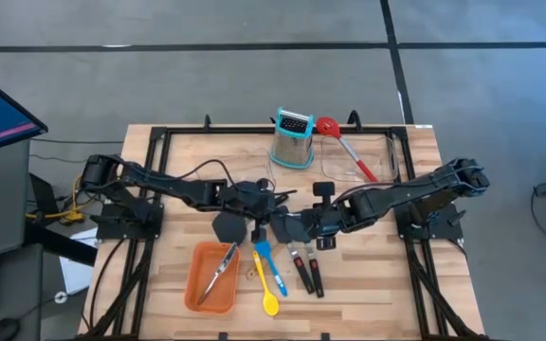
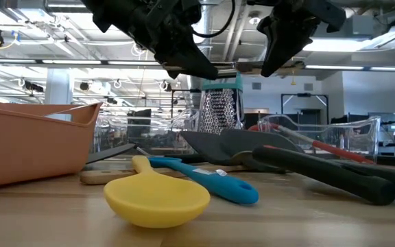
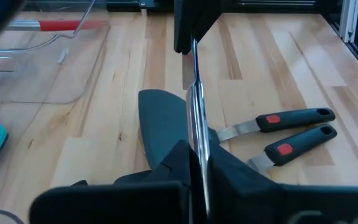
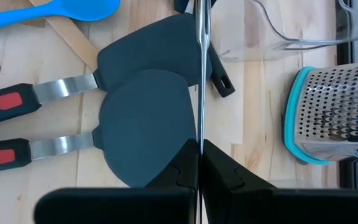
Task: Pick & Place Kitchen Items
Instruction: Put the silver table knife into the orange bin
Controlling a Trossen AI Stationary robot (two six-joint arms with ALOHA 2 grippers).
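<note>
A thin steel utensil, seen edge-on, (image 3: 196, 118) (image 4: 201, 74) spans the gap between my two grippers above the table's middle. My left gripper (image 1: 260, 205) (image 3: 199, 171) is shut on one end and my right gripper (image 1: 313, 224) (image 4: 201, 152) on the other. Its shape cannot be told. Under them two black spatulas (image 4: 143, 118) with red-marked handles (image 3: 294, 118) lie flat on the wood. A blue spoon (image 1: 271, 269) and a yellow spoon (image 1: 270, 301) lie near the front. A steel knife lies in the orange tray (image 1: 195, 284). My left gripper pinches one end of the steel utensil (image 3: 197, 155) between its two fingers, which lie along its length. The utensil stands on edge, clear of the table. It runs straight to my right gripper (image 3: 191, 25). My right gripper pinches the other end of the steel utensil (image 4: 201, 134) between its two fingers, which lie along its length. The utensil is lifted clear of the spatulas below. Its far part leaves the right wrist view at the picture's edge.
A steel grater with a teal rim (image 1: 292, 139) stands at the back middle. A red slotted spoon (image 1: 344, 147) lies in a clear bin (image 1: 377, 156) at the back right. A black frame (image 1: 159, 142) edges the table.
</note>
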